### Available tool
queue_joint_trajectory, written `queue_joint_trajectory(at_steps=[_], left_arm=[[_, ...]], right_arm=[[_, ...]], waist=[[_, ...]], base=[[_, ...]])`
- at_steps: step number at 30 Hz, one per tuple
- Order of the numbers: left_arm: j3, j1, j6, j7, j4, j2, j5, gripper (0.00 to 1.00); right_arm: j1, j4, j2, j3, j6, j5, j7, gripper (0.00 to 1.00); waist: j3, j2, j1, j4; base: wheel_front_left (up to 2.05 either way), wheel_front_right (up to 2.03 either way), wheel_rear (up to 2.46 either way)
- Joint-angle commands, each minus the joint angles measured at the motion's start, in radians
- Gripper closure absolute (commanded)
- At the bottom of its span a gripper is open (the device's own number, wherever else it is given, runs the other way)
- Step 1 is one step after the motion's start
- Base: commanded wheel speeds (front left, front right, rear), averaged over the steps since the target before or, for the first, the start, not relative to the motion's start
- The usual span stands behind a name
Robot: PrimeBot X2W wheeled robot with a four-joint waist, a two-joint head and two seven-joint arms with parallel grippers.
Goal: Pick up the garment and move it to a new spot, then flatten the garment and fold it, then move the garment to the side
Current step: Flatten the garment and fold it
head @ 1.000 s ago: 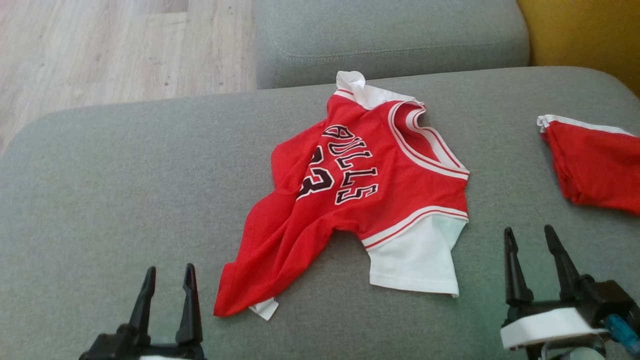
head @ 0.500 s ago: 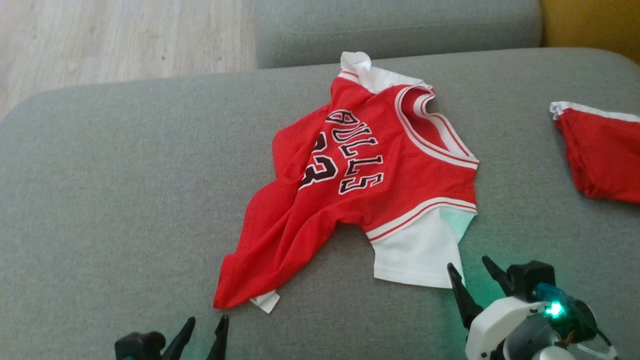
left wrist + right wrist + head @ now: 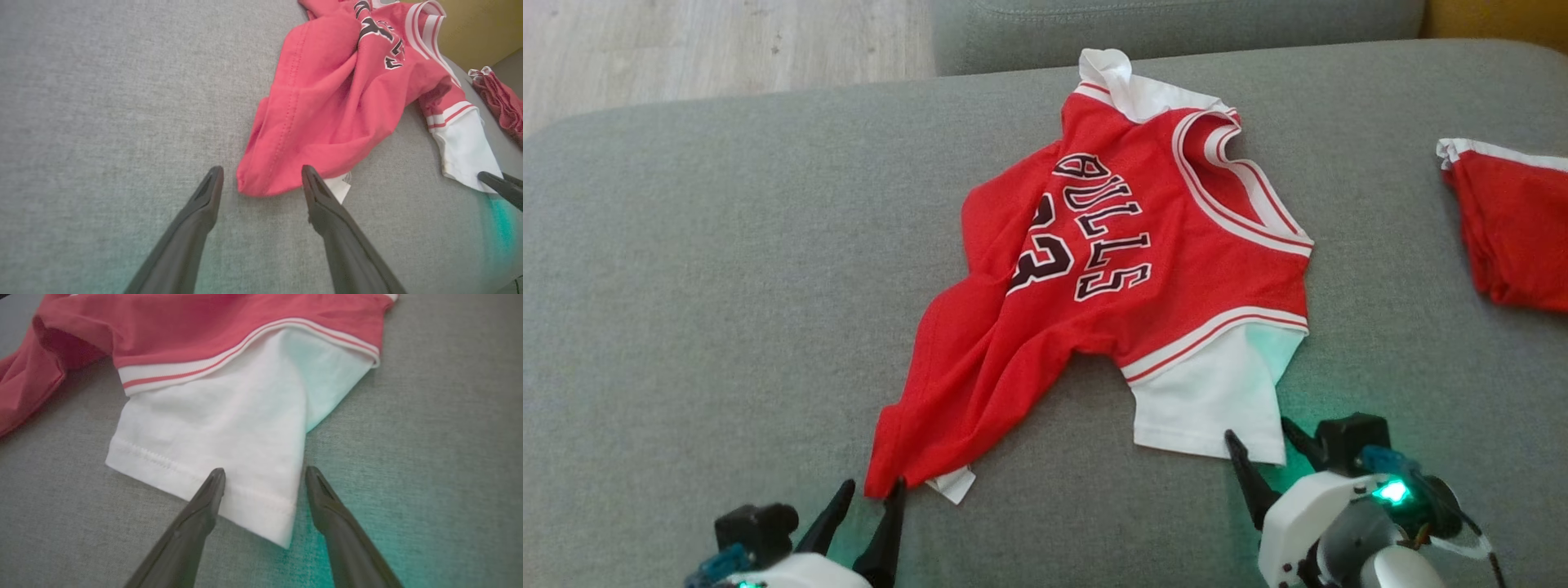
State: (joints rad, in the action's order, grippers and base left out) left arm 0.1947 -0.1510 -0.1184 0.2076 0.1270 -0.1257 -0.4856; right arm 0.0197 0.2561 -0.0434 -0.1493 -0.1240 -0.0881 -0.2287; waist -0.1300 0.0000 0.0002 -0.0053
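The left end effector (image 3: 874,485), fingers spread wide, flanks the red hem corner (image 3: 261,179) of the garment (image 3: 1127,269); the right end effector (image 3: 1258,431), equally spread, straddles the corner of the white sleeve (image 3: 229,428). The garment, crumpled red with white trim and black lettering, lies mid sofa cushion (image 3: 727,286), with bare grey room to its left and another red cloth (image 3: 1515,229) at the right edge.

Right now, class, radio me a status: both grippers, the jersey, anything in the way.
Left gripper open at jersey hem corner. Right gripper open, straddling white sleeve corner. Jersey crumpled on grey cushion, ungripped. Second red garment lies apart, far right.
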Motion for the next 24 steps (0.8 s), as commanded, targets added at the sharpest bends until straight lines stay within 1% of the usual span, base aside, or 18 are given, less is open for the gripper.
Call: queue_joint_trajectory(at_steps=[1, 8, 24], left_arm=[[-0.023, 0.045, -0.007, -0.015, -0.021, -0.006, -0.009, 0.0], [0.002, 0.077, -0.01, -0.02, 0.026, -0.015, -0.052, 0.0], [0.072, 0.149, -0.012, -0.06, 0.108, -0.027, -0.111, 0.0]], right_arm=[[-0.045, -0.02, -0.007, -0.029, -0.007, -0.006, 0.014, 0.0], [-0.069, 0.023, -0.007, -0.054, -0.007, -0.024, 0.011, 0.0], [-0.101, 0.088, -0.007, -0.103, -0.007, -0.061, -0.01, 0.0]], waist=[[-0.005, 0.0, -0.0002, -0.003], [-0.023, 0.0, -0.0002, -0.009], [-0.048, 0.0, -0.0002, -0.008]], base=[[0.0, 0.0, 0.0], [0.0, 0.0, 0.0], [0.0, 0.0, 0.0]])
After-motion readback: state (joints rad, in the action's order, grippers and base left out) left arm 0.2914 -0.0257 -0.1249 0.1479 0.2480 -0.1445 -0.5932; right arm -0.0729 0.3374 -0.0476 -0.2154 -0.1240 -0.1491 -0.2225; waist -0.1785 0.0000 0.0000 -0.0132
